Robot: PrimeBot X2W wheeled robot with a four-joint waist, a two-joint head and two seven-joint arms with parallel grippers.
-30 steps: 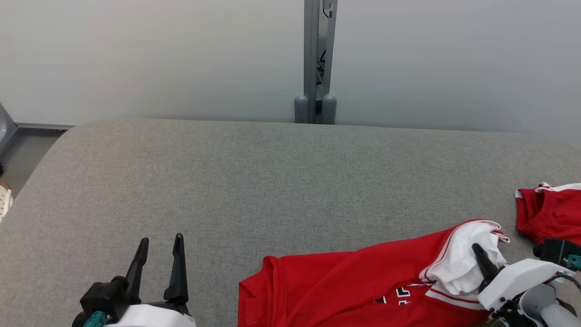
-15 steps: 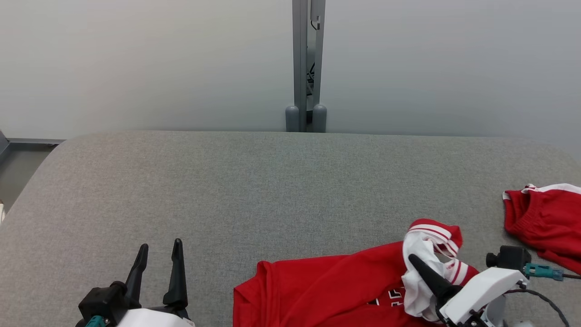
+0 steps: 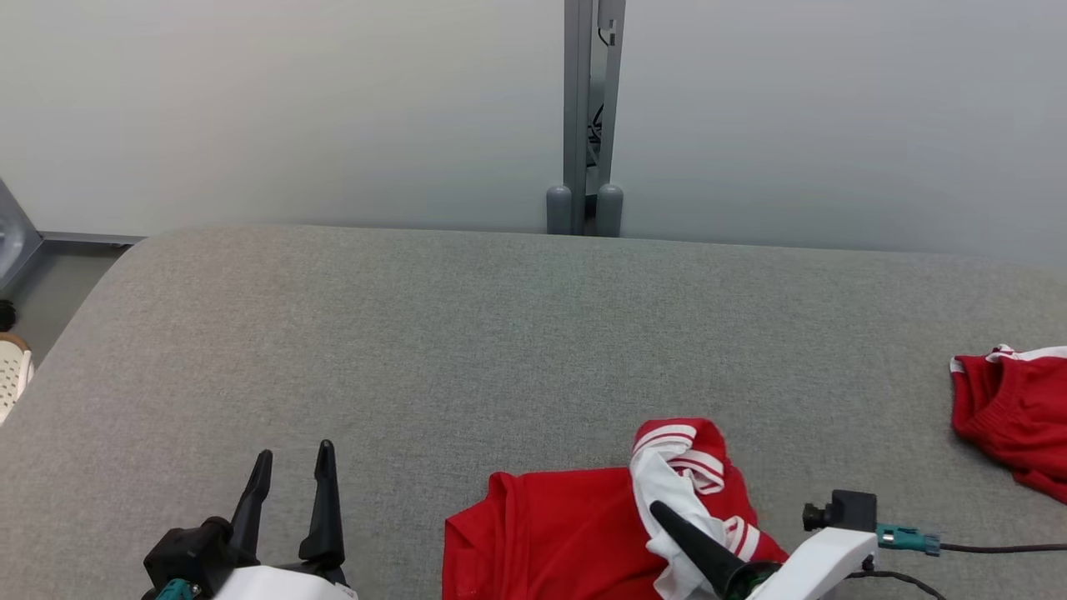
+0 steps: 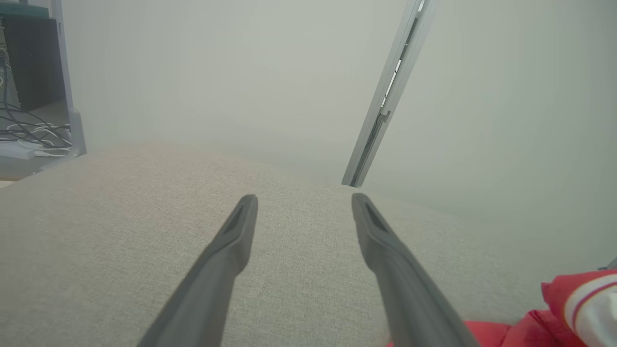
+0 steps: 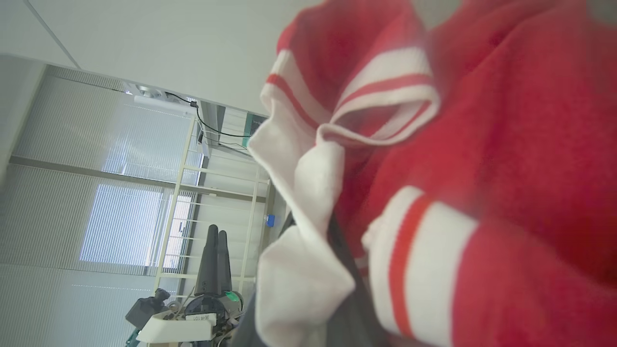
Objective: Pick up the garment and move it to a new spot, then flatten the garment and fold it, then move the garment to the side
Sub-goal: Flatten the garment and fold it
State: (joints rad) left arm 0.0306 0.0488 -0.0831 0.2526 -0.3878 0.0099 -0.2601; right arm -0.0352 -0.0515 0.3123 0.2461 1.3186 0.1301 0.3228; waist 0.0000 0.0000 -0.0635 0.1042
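Note:
A red garment point(image 3: 550, 542) with white striped trim lies bunched at the front edge of the grey padded table point(image 3: 500, 333). My right gripper point(image 3: 663, 515) is shut on its white-trimmed fold, which drapes over the dark finger and hides the other one. In the right wrist view the red and white cloth point(image 5: 482, 144) hangs close over the fingers point(image 5: 349, 294). My left gripper point(image 3: 296, 454) stands open and empty at the lower left, apart from the garment; its fingers point(image 4: 231, 241) are spread over bare table, with a red corner of cloth point(image 4: 573, 308) at the lower right.
A second red garment point(image 3: 1009, 408) lies at the table's right edge. A grey post point(image 3: 588, 117) stands behind the far edge against a pale wall. A cable with a teal connector point(image 3: 904, 539) trails from my right wrist. Floor shows beyond the left edge point(image 3: 50, 283).
My right gripper has carried the white-trimmed fold leftward, bunching the red garment into a shorter heap. The head view shifted a little. The left gripper has stayed put.

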